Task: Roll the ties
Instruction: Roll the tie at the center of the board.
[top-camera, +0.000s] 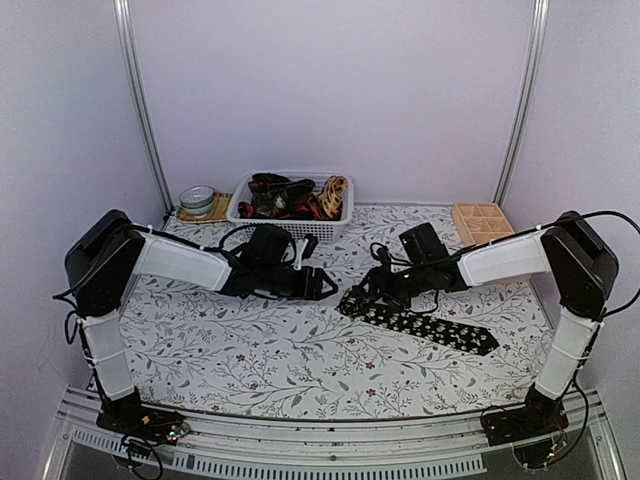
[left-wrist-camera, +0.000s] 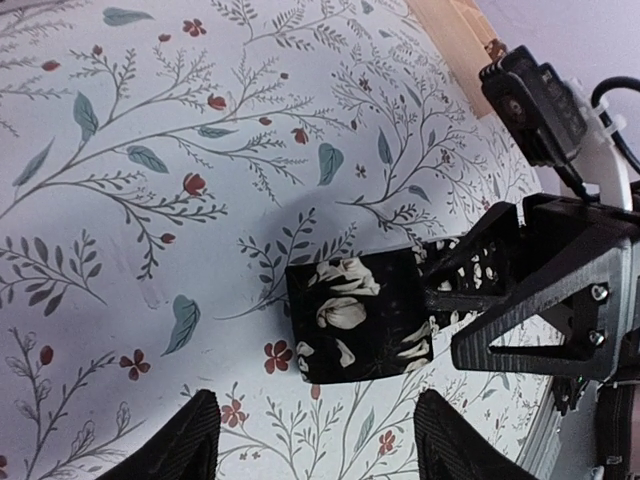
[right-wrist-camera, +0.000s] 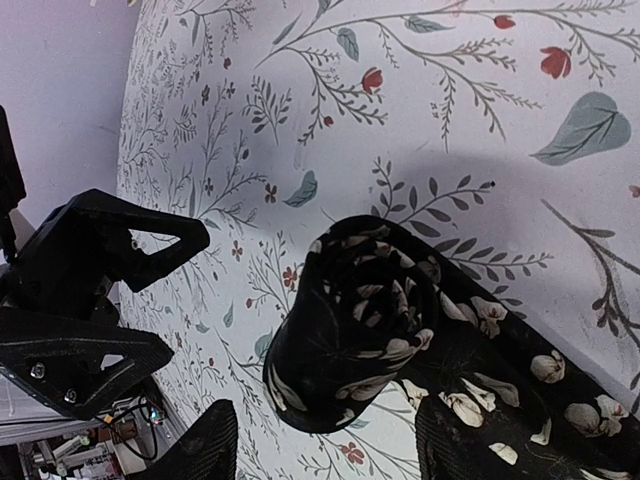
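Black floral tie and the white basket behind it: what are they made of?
Tie: looks like woven cloth, matte with a slight sheen; it coils and creases softly. Basket: probably moulded plastic, white and smooth; thin slotted walls.

This looks like a robot test room: two robot arms (top-camera: 180, 262) are fixed to a table (top-camera: 250, 350) with flowery cloth, inside plain white walls (top-camera: 330, 90).

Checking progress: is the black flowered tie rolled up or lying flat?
Partly rolled. One end of the tie is wound into a coil; the rest lies flat along the table.
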